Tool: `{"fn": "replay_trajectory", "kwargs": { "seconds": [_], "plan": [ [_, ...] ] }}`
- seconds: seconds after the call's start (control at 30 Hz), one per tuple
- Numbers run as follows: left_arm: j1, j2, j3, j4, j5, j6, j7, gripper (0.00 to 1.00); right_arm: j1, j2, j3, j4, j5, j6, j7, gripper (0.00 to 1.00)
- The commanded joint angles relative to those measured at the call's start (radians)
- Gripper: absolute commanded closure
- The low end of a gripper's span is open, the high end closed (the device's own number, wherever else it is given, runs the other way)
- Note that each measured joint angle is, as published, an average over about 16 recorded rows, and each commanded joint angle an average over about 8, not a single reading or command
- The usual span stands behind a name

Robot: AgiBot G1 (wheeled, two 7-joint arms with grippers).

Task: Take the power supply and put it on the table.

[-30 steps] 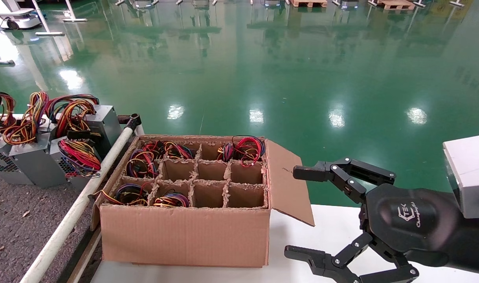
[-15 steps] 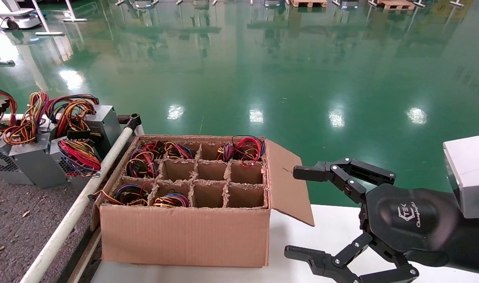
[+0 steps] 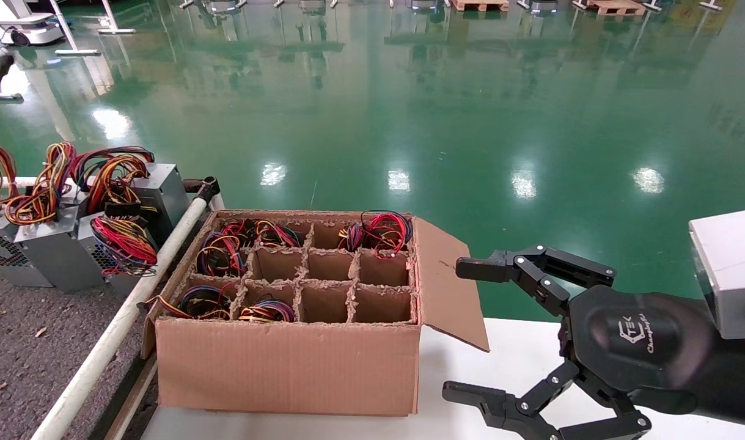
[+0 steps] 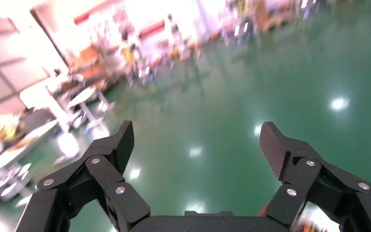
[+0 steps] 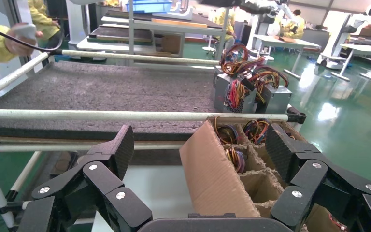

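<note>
Grey power supplies (image 3: 60, 256) stand grouped on table (image 3: 18, 354), count unclear.

One cardboard box (image 3: 286, 366), lower centre of head view. Twelve cells inside, four across by three deep: about six with wire bundles, six bare. At least four power supplies (image 3: 54, 256) at far left, cluster cut by frame edge, exact total unclear. Two work surfaces: one dark table (image 3: 18, 342) lower left, one white tabletop (image 3: 506, 354) lower right. Two grippers: right gripper (image 3: 458, 329) lower right, left gripper (image 4: 198, 137) just showing at left edge of head view; two fingers each. Two wooden pallets (image 3: 479, 5) along top edge.
</note>
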Motion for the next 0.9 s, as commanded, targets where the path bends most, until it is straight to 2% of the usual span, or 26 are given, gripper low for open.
{"fn": "replay_trajectory", "kwargs": {
  "seconds": [0.03,0.33,0.9],
  "plan": [
    [-0.006,0.009,-0.021,-0.025,-0.029,0.005,0.021,0.0,0.0,0.0,0.0,0.0,0.0,0.0,0.0,0.0],
    [-0.004,0.041,-0.052,-0.054,-0.087,0.076,0.045,0.0,0.0,0.0,0.0,0.0,0.0,0.0,0.0,0.0],
    [0.219,-0.034,-0.09,-0.356,-0.206,0.287,-0.087,0.0,0.0,0.0,0.0,0.0,0.0,0.0,0.0,0.0]
  ]
}}
